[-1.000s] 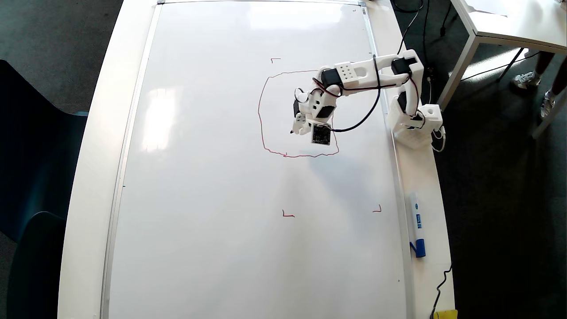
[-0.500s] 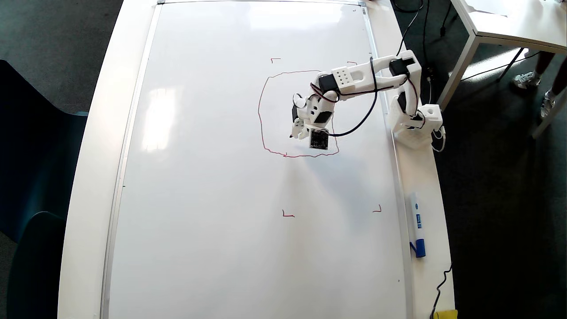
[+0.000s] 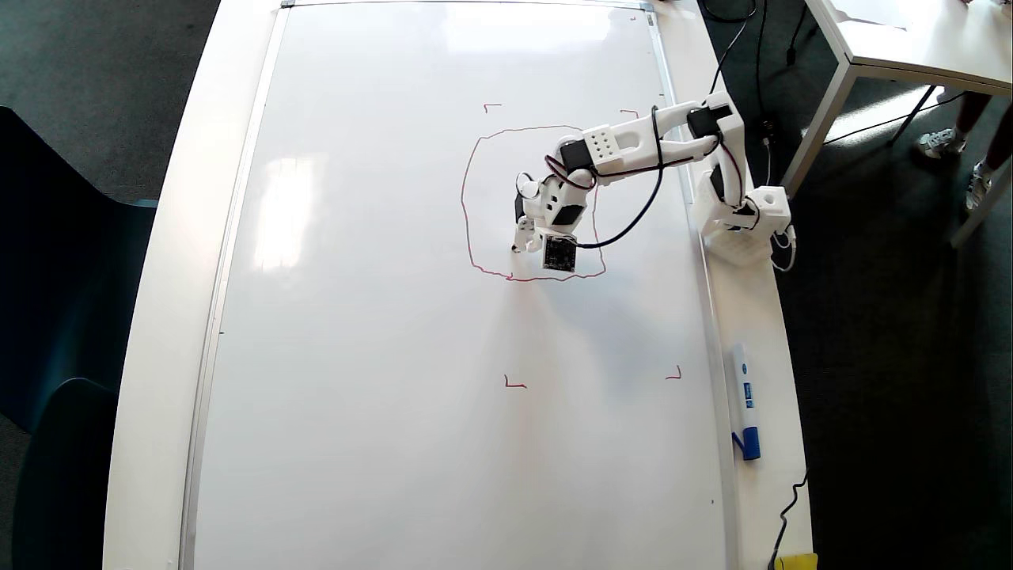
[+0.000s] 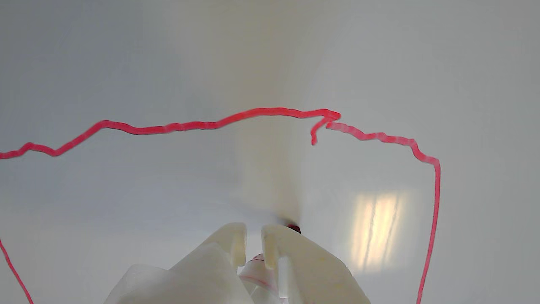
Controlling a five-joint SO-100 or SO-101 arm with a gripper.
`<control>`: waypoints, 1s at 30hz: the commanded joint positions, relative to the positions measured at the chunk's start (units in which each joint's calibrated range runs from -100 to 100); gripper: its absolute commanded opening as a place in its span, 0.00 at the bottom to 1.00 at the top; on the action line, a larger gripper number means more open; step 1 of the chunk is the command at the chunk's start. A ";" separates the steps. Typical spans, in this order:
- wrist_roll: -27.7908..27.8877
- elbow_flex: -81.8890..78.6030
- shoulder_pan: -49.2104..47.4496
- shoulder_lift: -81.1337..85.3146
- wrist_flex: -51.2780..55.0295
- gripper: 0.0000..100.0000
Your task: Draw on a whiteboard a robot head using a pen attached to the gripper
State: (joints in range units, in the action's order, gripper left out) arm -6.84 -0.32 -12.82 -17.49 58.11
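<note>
So far only the outline of the head (image 3: 467, 207) is on the board (image 3: 380, 356): a wobbly red rounded square in the upper right part, overhead view. No inner rectangles or antenna visible yet.

Tool (image 3: 520, 237) sits inside that outline, low and left of centre, w/ the pen (image 4: 294, 229) clamped between its two white prongs. Wrist view shows the prongs nearly together around the barrel, so it's gripping the pen. Pen tip pokes out just past the right prong and looks at or v. near the surface; can't tell if it's actually touching.

Risks, as I judge them:
- Tip is near the bottom line and the left side of the outline. A stroke drifting down or left would cross the outline and spoil the face.
- Line already wobbles, w/ a small hook where its ends meet, so small rectangles may come out ragged.
- Too much downward push could skid or tilt the pen in the prongs; too little gives gaps.
- Black cable loops off the arm just beside the tool; could drag or smear wet ink.

Room: plenty of blank space inside the outline above and right of the tool. Board's silver frame and the counter (image 3: 760, 317) edge are well apart from the tip. Two corner marks (image 3: 514, 384) lie well below, two above. A blue-capped marker (image 3: 745, 400) lies on the counter, off the board, out of the way.
</note>
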 commanded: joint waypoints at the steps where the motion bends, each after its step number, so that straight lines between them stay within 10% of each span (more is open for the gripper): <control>1: 0.35 0.46 0.92 0.26 -1.72 0.01; 30: 2.87 6.72 7.04 -5.11 -2.85 0.01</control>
State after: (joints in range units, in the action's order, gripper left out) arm -4.62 5.62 -7.69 -22.83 55.24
